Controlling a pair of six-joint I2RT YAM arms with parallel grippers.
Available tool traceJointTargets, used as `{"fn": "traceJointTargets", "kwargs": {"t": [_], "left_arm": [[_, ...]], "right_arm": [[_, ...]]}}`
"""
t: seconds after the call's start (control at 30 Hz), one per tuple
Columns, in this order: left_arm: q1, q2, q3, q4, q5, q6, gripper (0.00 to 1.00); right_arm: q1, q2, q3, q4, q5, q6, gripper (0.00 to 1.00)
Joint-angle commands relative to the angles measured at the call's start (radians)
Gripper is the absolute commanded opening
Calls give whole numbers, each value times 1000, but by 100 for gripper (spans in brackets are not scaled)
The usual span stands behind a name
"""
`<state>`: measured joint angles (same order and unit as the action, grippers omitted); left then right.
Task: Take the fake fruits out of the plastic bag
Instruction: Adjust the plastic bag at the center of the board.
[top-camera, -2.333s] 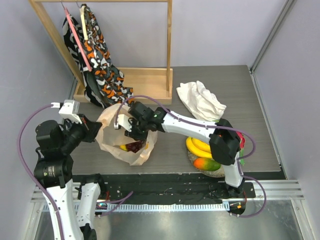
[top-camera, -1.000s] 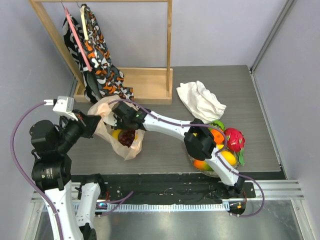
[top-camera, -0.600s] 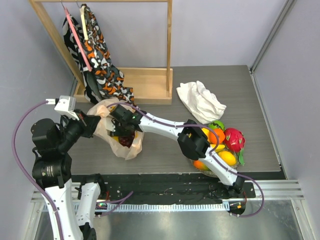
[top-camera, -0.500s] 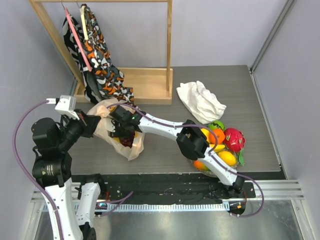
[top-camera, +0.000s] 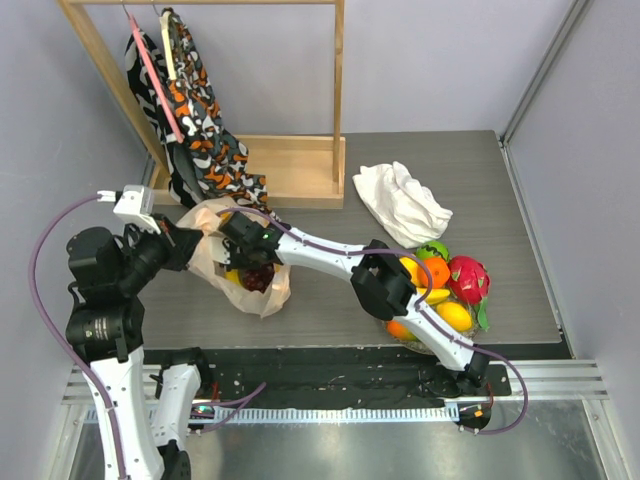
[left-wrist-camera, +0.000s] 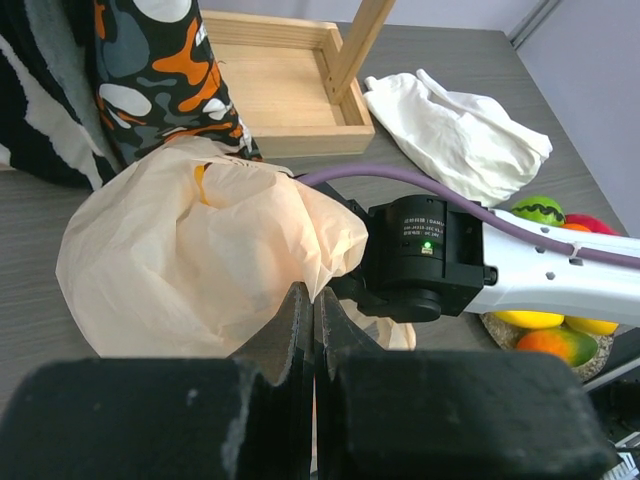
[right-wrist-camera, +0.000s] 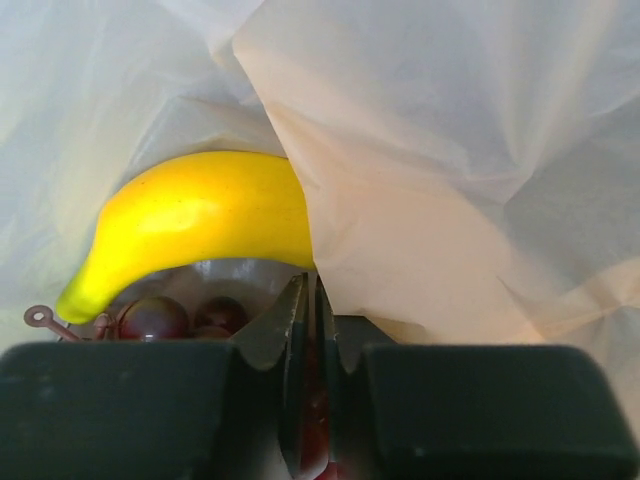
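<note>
- Left tool (top-camera: 185, 248): clenched, fingers pressed flat together. In the left wrist view the film of the plastic bag (left-wrist-camera: 190, 260) gathers into the fingertips (left-wrist-camera: 300, 300), so the tool is grasping the bag at its edge.
- The plastic bag lies on the worktop (top-camera: 330, 310), directly ahead of the left tool and spreading to its left. It is crumpled and puffed up.
- Right tool (top-camera: 250, 262): reaches into the mouth of the bag from the side opposite the left tool. The two tools stand near each other, with bag film between them.
- Right tool state: fingers drawn in to a narrow slit. Dark red-purple skin of the grapes (right-wrist-camera: 160, 318) shows inside the slit, and the tool is still closing on the grapes.
- More grapes and a stem end sit just beside the right tool's left finger.
- A yellow banana (right-wrist-camera: 190, 215) lies inside the bag just beyond the right tool's fingertips, up and to their left. It curves down to a tip on the left.
- Bag film fills the space above and to the right of the right tool.
- Well behind the right tool, back along its arm near the base, the other fruits are heaped together: lime (top-camera: 433, 250), orange (top-camera: 436, 270), dragon fruit (top-camera: 467, 278), yellow round (top-camera: 455, 314) and mango (top-camera: 402, 329).
- Beyond both tools: a white cloth (top-camera: 402, 200) and a wooden rack (top-camera: 290, 165) carrying patterned fabric (top-camera: 205, 130).
</note>
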<state>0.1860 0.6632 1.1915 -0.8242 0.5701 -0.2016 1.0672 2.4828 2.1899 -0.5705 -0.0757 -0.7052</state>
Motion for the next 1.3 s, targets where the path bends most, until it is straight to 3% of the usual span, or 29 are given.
{"fn": "traceJointTargets", "kwargs": {"t": [0.0,0.43,0.57,0.67,0.8,0.87,1.03,1.17,1.27], "left_arm": [[6,7,-10,54,10,-4,0],[7,56,-50,142,-16,51,0],[7,78,-49,168,-24,51,0],[7,87,-40,174,-45,45,0],[7,73,-3,87,-82,63,0],[7,50,42,36,-69,82,0],[7,10,95,91,-38,44,0],[7,84,180,80,-26,31,0],[7,110,162,187,7,-11,0]], "right_arm": [[5,-111,-13,-19,-5,6,13],[-49,-464,-272,-65,-163,148,9],[-96,-504,-282,-85,-261,223,8],[-98,-496,-288,-91,-311,188,10],[-98,-388,-196,-147,-357,203,14],[-95,-342,-188,-131,-337,252,15],[-93,-298,-194,-78,-193,259,20],[-116,-372,-353,-83,-46,213,22],[-173,-484,-429,-98,65,175,23]]}}
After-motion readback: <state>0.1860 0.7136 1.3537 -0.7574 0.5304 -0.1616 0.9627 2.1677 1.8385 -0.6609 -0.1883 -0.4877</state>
